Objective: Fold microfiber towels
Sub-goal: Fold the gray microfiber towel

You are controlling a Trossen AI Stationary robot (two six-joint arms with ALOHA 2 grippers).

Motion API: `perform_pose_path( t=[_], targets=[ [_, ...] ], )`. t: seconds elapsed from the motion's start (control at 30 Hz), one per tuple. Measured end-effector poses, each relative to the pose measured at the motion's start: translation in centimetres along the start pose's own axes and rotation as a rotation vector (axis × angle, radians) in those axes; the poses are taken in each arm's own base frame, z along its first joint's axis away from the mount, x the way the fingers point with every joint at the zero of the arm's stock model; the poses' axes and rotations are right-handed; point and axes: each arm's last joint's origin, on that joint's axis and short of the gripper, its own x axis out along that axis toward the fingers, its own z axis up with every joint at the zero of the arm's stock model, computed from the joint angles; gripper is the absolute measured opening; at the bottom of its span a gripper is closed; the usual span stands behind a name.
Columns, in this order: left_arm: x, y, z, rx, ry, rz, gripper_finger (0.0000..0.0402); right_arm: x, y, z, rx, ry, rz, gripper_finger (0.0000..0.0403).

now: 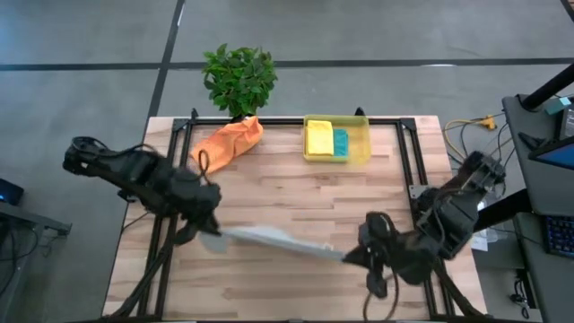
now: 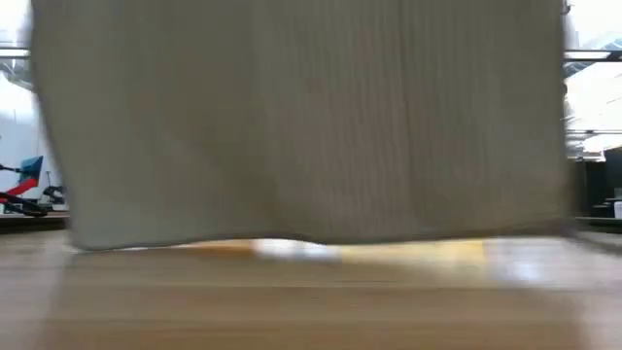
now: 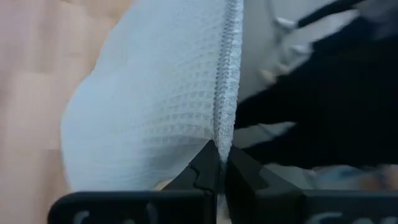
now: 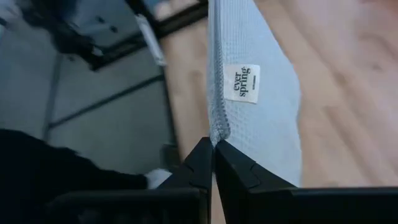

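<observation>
Folding of the light grey towel (image 1: 273, 239) is in hand: the left gripper (image 1: 212, 235) and the right gripper (image 1: 352, 255) each pinch one top corner, fingers clenched on the hem, and the cloth hangs stretched between them above the front of the table (image 1: 296, 197), its lower edge near the wood. The next move, I think, calls for both arms to lower it together and lay it flat without slack. The orange towel (image 1: 229, 142) lies at the back, and the yellow towel (image 1: 319, 138) and teal towel (image 1: 341, 141) sit in the bin (image 1: 360, 144).

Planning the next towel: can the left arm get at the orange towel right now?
Probably not yet. The left gripper is shut on the grey towel, stretched to the right gripper. The orange towel lies uncovered nearby, so release first.
</observation>
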Motion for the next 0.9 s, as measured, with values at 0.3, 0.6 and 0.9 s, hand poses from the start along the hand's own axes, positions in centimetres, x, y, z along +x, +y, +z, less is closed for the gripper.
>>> perform_pose_path(
  t=[0.3, 0.6, 0.9],
  targets=[
    [5.4, -2.8, 0.1, 0.045, 0.116, 0.038, 0.0, 1.5, 2.3, -0.9, 0.039, 0.124, -0.15, 0.0008],
    [10.7, 1.2, 0.2, 0.146, 0.184, 0.438, 0.0, 4.5, -1.4, -5.1, 0.005, 0.246, -0.452, 0.0008],
    [16.3, 6.7, -0.1, 0.215, 0.338, 0.555, 0.0, 7.7, -7.0, -8.8, 0.04, 0.256, -0.52, 0.0008]
  ],
)
